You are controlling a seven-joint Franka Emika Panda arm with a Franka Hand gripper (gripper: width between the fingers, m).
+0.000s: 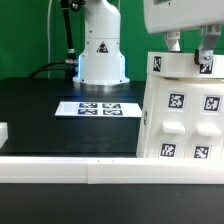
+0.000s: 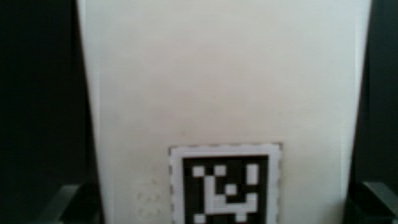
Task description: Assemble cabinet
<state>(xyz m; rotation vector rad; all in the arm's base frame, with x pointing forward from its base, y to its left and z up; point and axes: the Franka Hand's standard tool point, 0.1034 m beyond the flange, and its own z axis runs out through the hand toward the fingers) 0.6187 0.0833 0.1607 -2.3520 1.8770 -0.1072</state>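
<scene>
- Cabinet (image 1: 182,110): upright at the exterior view's right, on the black table (image 1: 50,110).
- Gripper (image 1: 190,50): fingers straddle its top edge; grip likely, closure uncertain.
- Handling: probably rigid, light, smooth plastic; grasp thin wall edges.

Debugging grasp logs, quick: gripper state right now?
Gripper: closed on the top edge of the cabinet, one finger at either side in the wrist view.

We see the cabinet (image 1: 182,110), a large white plastic box, standing upright but tilted at the near edge of the black tabletop, toward the corner on the exterior view's right. Its facing side carries small inset panels with black-and-white square tags. In the wrist view its plain white face (image 2: 217,90) fills the frame, one tag low down.
</scene>
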